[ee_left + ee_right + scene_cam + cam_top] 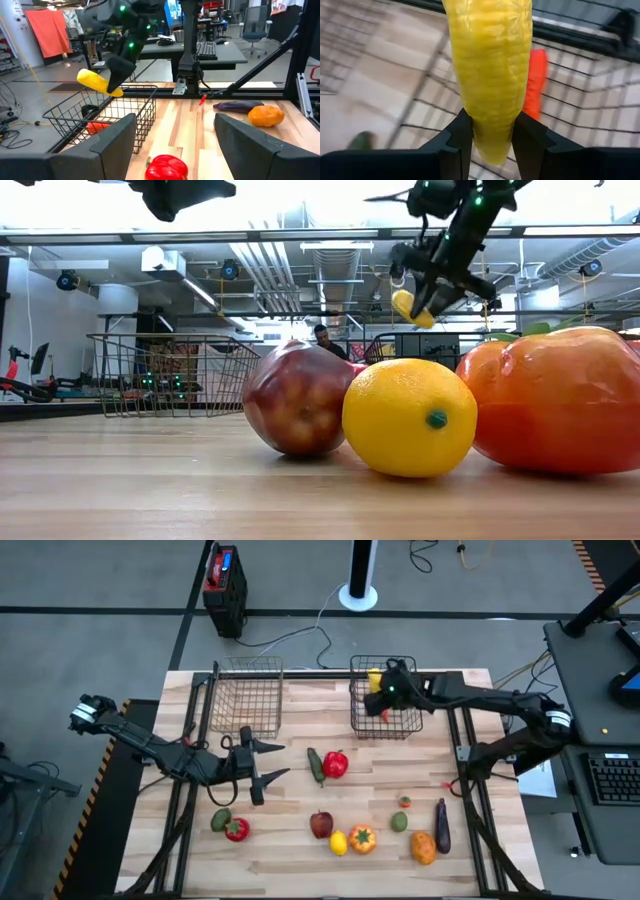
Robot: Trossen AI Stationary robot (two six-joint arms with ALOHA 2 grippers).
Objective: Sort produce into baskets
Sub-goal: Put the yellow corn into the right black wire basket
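Yellow corn cob (490, 75), clamped in our right gripper (492, 132), hangs over the two-o'clock basket (385, 725); release next, left gripper (262, 762) idling wide.

1. Right arm reaches in from three o'clock toward twelve, its right gripper (378, 688) raised, fingers (460, 137) clamped on a yellow corn cob (490, 75)
2. Left arm stretches from nine o'clock toward centre, left gripper (268, 762) spread wide

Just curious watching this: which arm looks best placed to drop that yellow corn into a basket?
Right. Its gripper already grips the corn above the right basket; the left gripper hangs open, empty.
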